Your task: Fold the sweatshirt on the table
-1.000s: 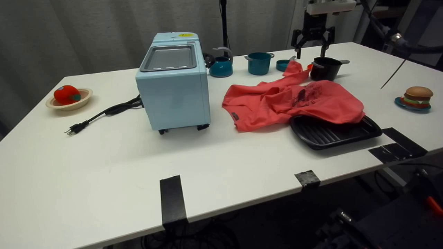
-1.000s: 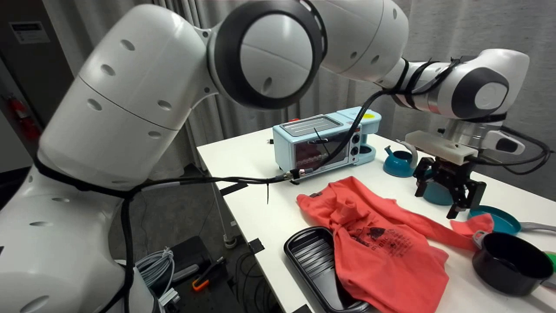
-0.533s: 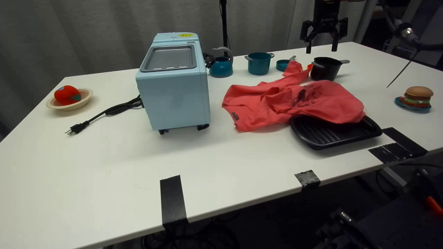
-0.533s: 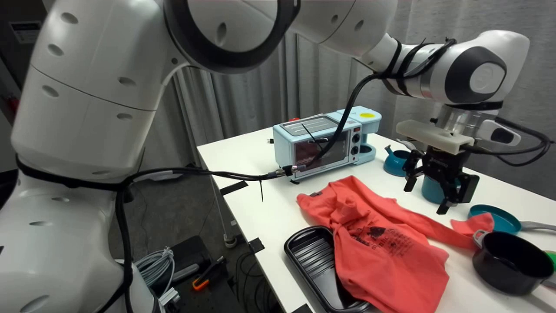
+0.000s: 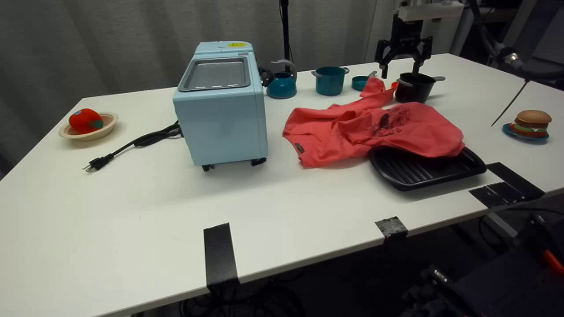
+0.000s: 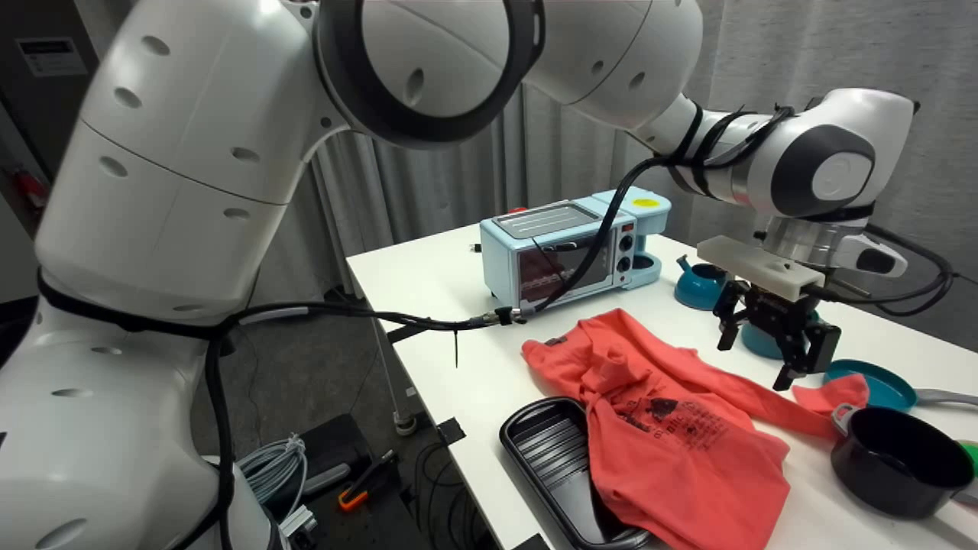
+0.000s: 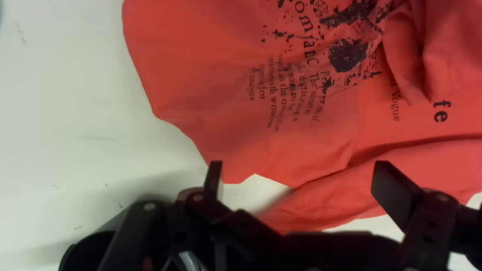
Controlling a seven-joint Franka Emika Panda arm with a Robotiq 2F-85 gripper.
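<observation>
Black two-fingered gripper (image 7: 297, 165) is held above the white table (image 5: 286, 207), its fingers (image 7: 393, 192) well apart. Coral-red printed cloth sweatshirt (image 6: 688, 451) lies rumpled on the table, its body draped partly over the black ribbed rectangular grill pan (image 6: 546, 458), which sits as an obstruction beneath the fabric. One sleeve (image 6: 756, 393) extends to just beside the round black pot (image 6: 879, 489) with grey handles; the interior of that pot is too dark to read. In an exterior view the sleeve end overlaps the shallow teal frying pan (image 6: 886, 382); contact cannot be determined. Cream-coloured shallow bowl (image 5: 79, 137), well apart from the garment, contains a red rounded object (image 5: 85, 121) with a green patch.

Table surface bears black tape strips (image 5: 220, 251) along one edge. Grey fabric curtains (image 5: 132, 44) hang behind it.

Further items noted: pale-blue boxy toaster oven (image 6: 565, 244), teal kettle (image 6: 697, 289) just beside it, deep two-handled teal pot (image 5: 329, 86), and toy burger (image 5: 532, 122) on a small teal plate (image 5: 524, 134). Black cable (image 6: 609, 218) of the white jointed arm (image 6: 183, 176) passes in front of the toaster oven in an exterior view
</observation>
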